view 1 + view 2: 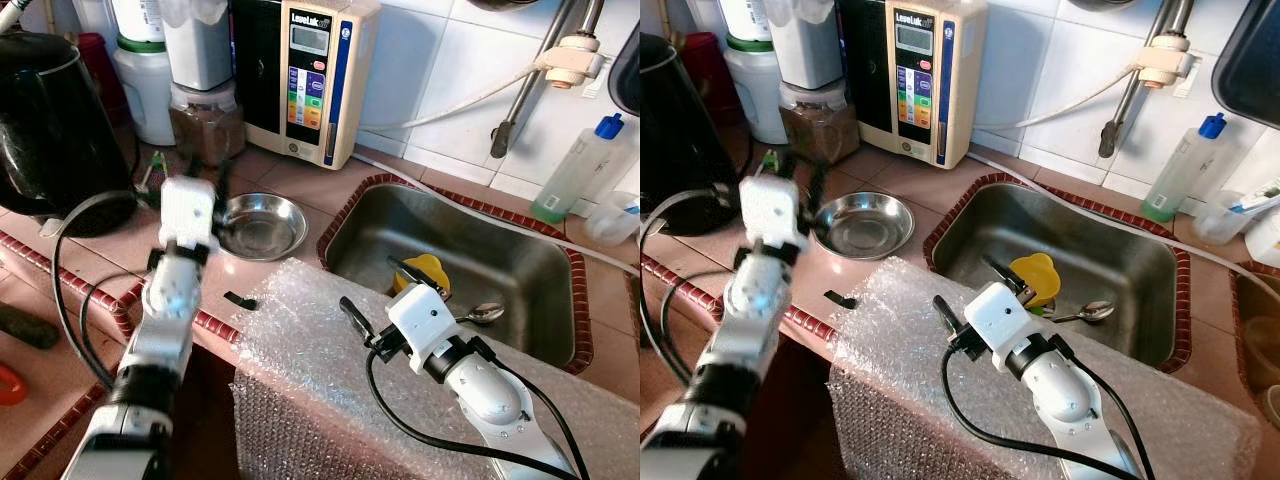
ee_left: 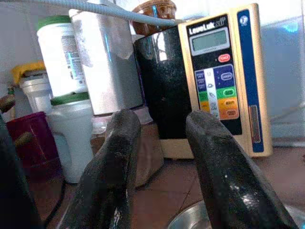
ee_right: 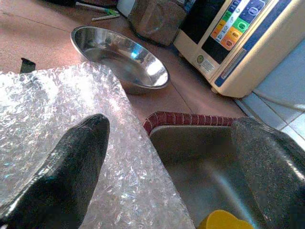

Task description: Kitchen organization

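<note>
A steel bowl (image 1: 262,225) sits empty on the red tiled counter, left of the sink (image 1: 530,255). My left gripper (image 1: 215,178) hovers just beside the bowl's left rim, open and empty, pointing toward the back wall; its fingers (image 2: 119,157) frame the water ioniser (image 2: 214,76). My right gripper (image 1: 383,292) is open and empty above the sink's front-left corner, over a sheet of bubble wrap (image 1: 300,340). A yellow object (image 1: 426,270) and a spoon (image 1: 482,313) lie in the sink. In the right wrist view, the bowl (image 3: 119,57) lies ahead of the gripper (image 3: 174,124).
A black kettle (image 1: 50,120) stands at the far left. Jars and a brown container (image 1: 205,120) line the back wall beside the ioniser (image 1: 310,70). A blue-capped bottle (image 1: 580,170) stands right of the sink. A small black piece (image 1: 240,300) lies by the counter's front edge.
</note>
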Available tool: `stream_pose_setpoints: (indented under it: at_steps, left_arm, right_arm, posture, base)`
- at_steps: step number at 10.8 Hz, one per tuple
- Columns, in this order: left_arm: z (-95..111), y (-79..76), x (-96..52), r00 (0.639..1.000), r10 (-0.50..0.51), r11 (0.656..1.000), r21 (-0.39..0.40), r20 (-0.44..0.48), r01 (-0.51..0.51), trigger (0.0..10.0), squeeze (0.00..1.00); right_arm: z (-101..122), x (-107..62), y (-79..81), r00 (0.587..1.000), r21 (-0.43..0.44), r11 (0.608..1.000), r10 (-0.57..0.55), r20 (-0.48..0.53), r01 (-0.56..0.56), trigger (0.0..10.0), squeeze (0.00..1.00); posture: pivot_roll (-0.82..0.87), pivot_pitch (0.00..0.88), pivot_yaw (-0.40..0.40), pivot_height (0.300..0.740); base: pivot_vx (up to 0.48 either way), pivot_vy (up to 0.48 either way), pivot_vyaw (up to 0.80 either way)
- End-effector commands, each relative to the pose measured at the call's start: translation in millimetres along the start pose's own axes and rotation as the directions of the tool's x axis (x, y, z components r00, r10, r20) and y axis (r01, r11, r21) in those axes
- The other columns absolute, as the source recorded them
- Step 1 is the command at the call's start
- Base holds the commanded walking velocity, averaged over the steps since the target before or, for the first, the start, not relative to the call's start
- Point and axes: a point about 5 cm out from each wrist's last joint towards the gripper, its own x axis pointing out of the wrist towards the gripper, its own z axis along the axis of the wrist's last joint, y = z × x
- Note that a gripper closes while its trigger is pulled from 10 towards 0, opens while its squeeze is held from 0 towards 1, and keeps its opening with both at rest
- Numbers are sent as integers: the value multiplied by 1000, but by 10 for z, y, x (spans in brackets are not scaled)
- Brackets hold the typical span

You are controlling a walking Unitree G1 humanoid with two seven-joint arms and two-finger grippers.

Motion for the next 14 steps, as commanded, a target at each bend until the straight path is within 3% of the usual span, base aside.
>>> stream_pose_setpoints:
  at_steps: [1, 2, 3, 4, 6, 7, 12, 14]
  left_arm:
    - [44, -10, 4, 1000, -15, 1000, 22, 28, 14, 10000, 1000]
    - [45, -12, 0, 999, -19, 999, 30, 28, 19, 10000, 1000]
    - [-45, 14, 3, 998, 13, 1000, -12, -55, -14, 10000, 1000]
    - [-229, 49, 5, 973, 56, 994, -79, -226, -76, 10000, 1000]
    - [-366, 88, -9, 931, 102, 974, -154, -350, -164, 10000, 1000]
    - [-461, 91, -27, 888, 119, 947, -218, -444, -236, 10000, 1000]
    - [-570, -62, 57, 775, 75, 867, -342, -628, -361, 10000, 1000]
    - [-580, -111, 88, 744, 51, 869, -337, -666, -361, 10000, 1000]
  right_arm:
    - [-16, -23, -11, 1000, -8, 1000, -8, -6, 8, 10000, 157]
    - [-16, -18, -10, 1000, -9, 1000, -7, -5, 6, 10000, 161]
    - [-12, -7, -7, 1000, -11, 1000, -4, -3, 4, 10000, 161]
    - [-9, -1, -1, 1000, -13, 1000, -1, -1, 1, 10000, 157]
    - [-10, -1, 3, 1000, -14, 1000, 3, 0, -3, 10000, 157]
    - [-11, -3, 3, 1000, -17, 1000, 7, -1, -7, 10000, 157]
    - [3, -1, 24, 1000, -27, 999, 17, 2, -16, 10000, 161]
    - [1, -20, 24, 1000, -30, 999, 14, -2, -14, 10000, 157]
  posture:
    - [111, 0, -69, 740]
    - [113, 0, -69, 740]
    - [113, 0, -69, 740]
    - [114, 0, -70, 740]
    - [111, 0, -69, 740]
    - [108, 0, -67, 740]
    - [88, 0, -62, 740]
    - [78, 0, -55, 740]
  base:
    - [0, 0, 0]
    - [0, 0, 0]
    - [0, 0, 0]
    - [0, 0, 0]
    - [0, 0, 0]
    - [0, 0, 0]
    - [0, 0, 0]
    - [0, 0, 0]
